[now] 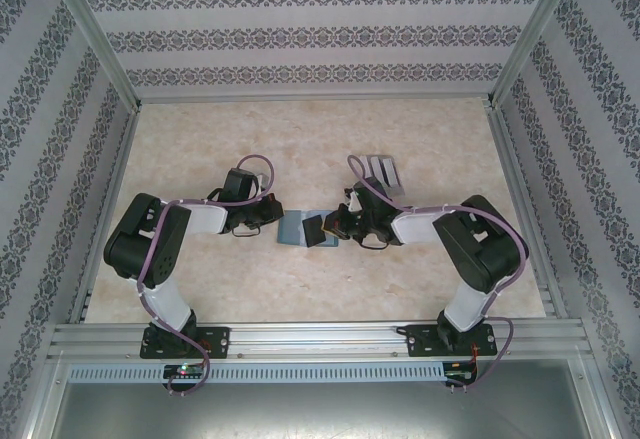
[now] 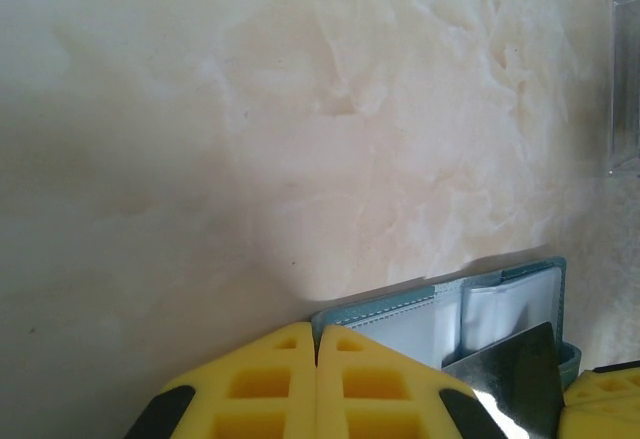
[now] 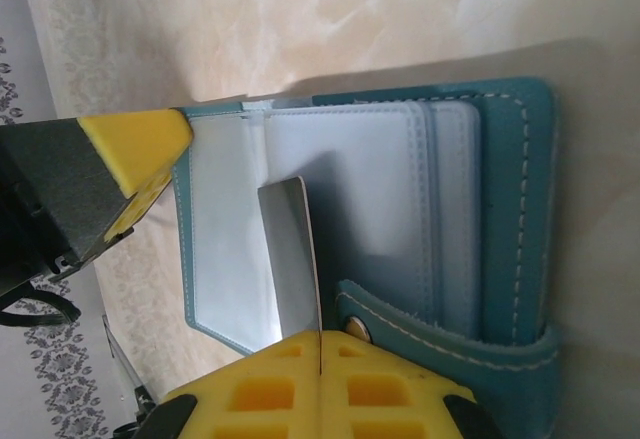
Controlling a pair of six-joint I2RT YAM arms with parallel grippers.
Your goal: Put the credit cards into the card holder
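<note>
Both clenched: left gripper (image 2: 317,344) pinching the teal card holder's edge, right gripper (image 3: 318,349) pinching the dark card (image 3: 290,259) beside card holder's (image 3: 510,209) snap (image 3: 355,326).

Teal card holder (image 3: 520,209): leather-look cover, fine matt grain, pale stitching; inner leaves (image 3: 350,189) smooth, faintly glossy plastic; snap (image 3: 355,326) dull metal. Thin card (image 3: 290,259): glossy, mirror-like plastic. Cream bench (image 2: 300,109): smooth marble-pattern surface, low sheen; right tool (image 3: 318,344) matt yellow plastic.
</note>
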